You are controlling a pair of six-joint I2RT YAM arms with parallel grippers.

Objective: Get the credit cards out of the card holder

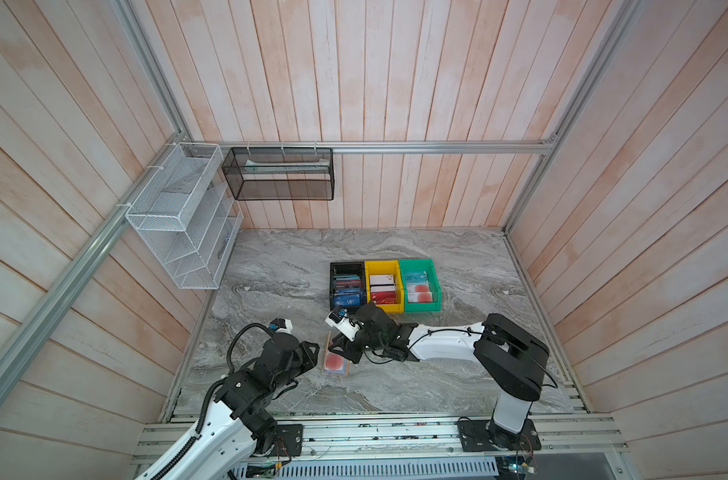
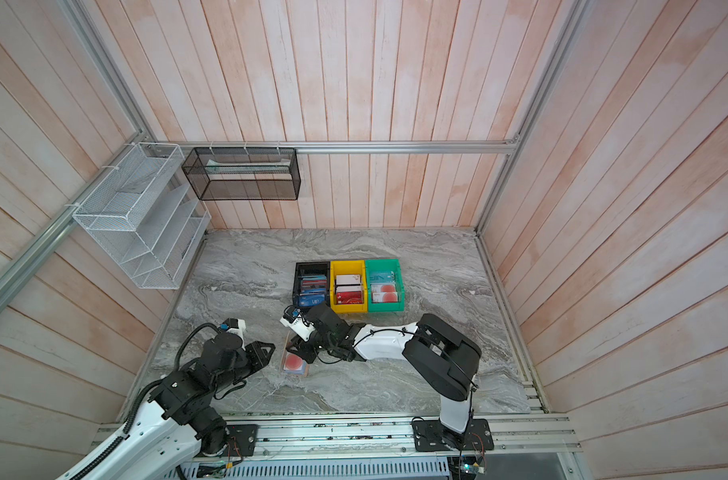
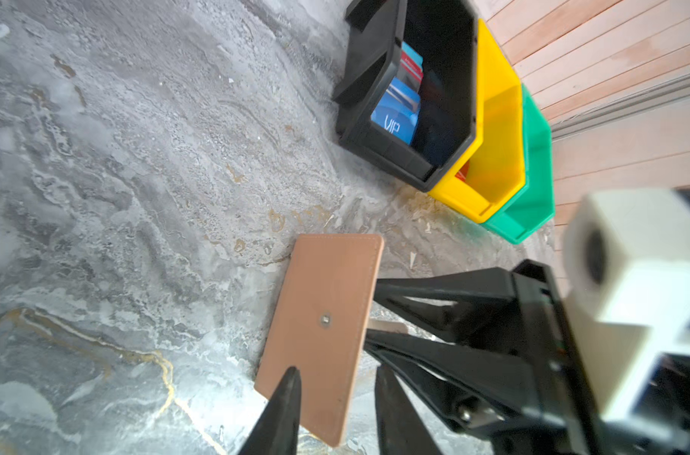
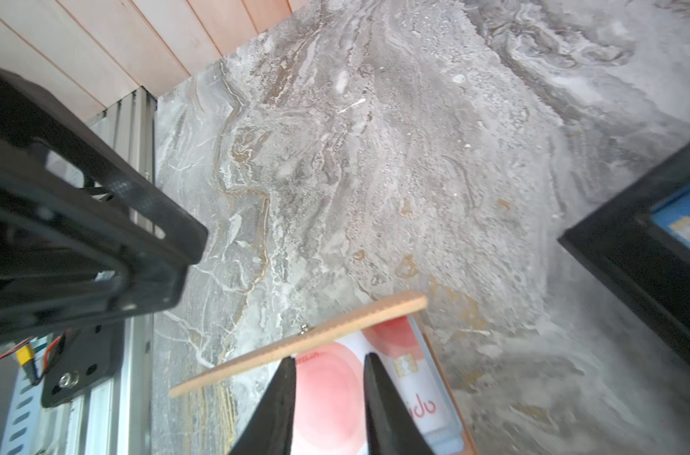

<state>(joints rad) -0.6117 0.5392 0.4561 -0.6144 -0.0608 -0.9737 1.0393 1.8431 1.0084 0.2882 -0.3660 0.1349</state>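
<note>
Card holder (image 3: pixel 319 299) open, cover up. L claw (image 3: pixel 337 370) at its 9 o'clock, on cover; clamped or not, can't tell. R claw (image 4: pixel 330 356) jaws apart over white card (image 4: pixel 327 394). Bins (image 1: pixel 383 263) at 1 o'clock.

Bright, even daylight; soft shadows; wrist views blurred near lens, edges warped.

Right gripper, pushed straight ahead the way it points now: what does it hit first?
Probably the card holder's raised tan cover: it stands across the line just beyond the right gripper's tips. Depth is unclear; the white card lies under them and could be touched first.
</note>
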